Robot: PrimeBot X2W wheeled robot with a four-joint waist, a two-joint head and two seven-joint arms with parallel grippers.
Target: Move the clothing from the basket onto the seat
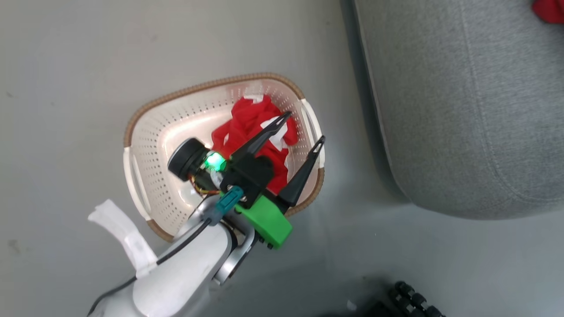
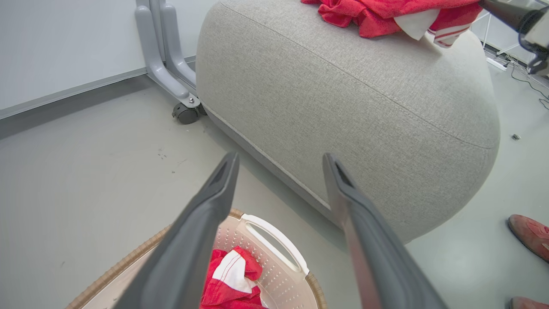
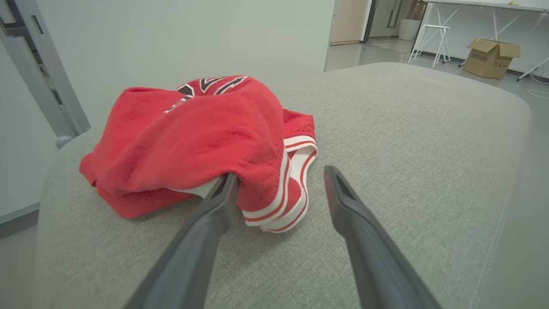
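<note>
**Q:** What was nearest the robot?

**A:** The left gripper (image 1: 306, 125), hanging over the basket (image 1: 132, 132) on the floor. Its two dark fingers were spread wide and held nothing. One finger was above the clothing (image 1: 246, 123), a crumpled red and white heap at the end of the basket nearer the seat. The other finger was over the rim by a white handle.

**Q:** And beyond the basket?

**A:** The seat (image 1: 462, 110), a big grey cushion just beside the basket. On its top, well apart from the basket, lay a red garment (image 3: 193, 137) with white stripes and dark lettering. The right gripper (image 3: 279, 172) was low over the seat, fingers open, gripping nothing. One fingertip touched the garment's striped hem or sat just under it; I could not tell which.

**Q:** Which step was in hand?

**A:** By my reading, one piece was already on the seat and the left arm was poised to pick the heap out of the basket. That put the task roughly half done.

**Q:** What did the next move call for?

**A:** Probably lowering the left gripper into the basket, shifted off the rim so that both fingers straddled a fold of cloth. Then it would close, lift clear of the wall and carry the clothing across to the seat. The right gripper would need to draw back without snagging the hem.
</note>
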